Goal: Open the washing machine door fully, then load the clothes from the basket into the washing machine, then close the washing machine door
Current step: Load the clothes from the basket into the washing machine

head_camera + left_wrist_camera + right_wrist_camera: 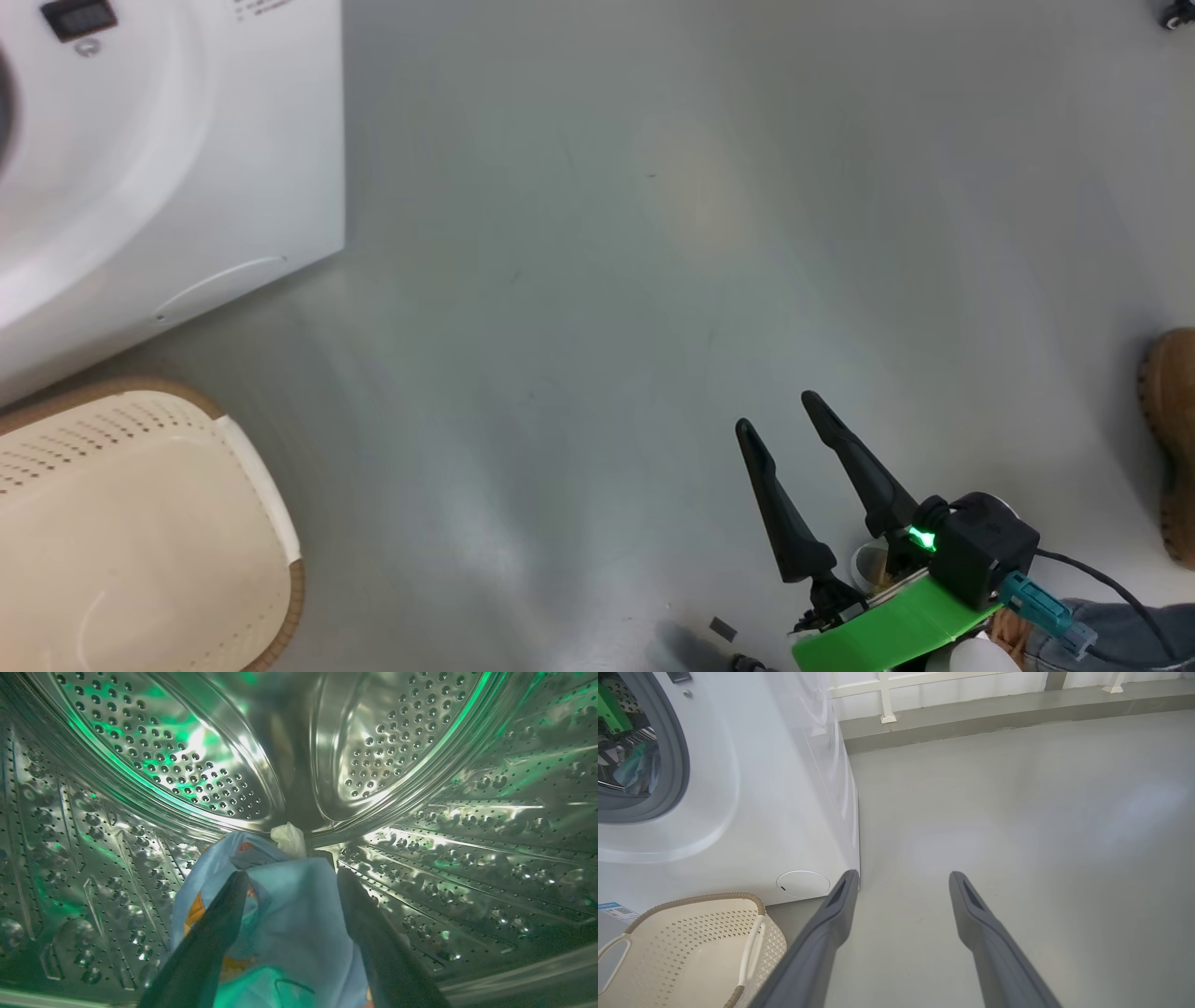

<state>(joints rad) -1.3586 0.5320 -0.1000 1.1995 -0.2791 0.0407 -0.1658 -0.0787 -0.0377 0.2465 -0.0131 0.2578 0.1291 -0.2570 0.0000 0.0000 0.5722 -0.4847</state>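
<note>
Between the parted jaws — the clothes (294, 924) (inside the drum (467, 849)).

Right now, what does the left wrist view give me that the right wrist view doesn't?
Left wrist view: the drum's perforated steel wall up close, and the left hand open, its fingers either side of the clothes in the drum.
Right wrist view: the washer's white front, the basket beside it with no clothes visible in it, the floor, and the right hand open above it.
Both: the drum and the bluish clothes, which the right wrist view shows through the washer's opening.
</note>
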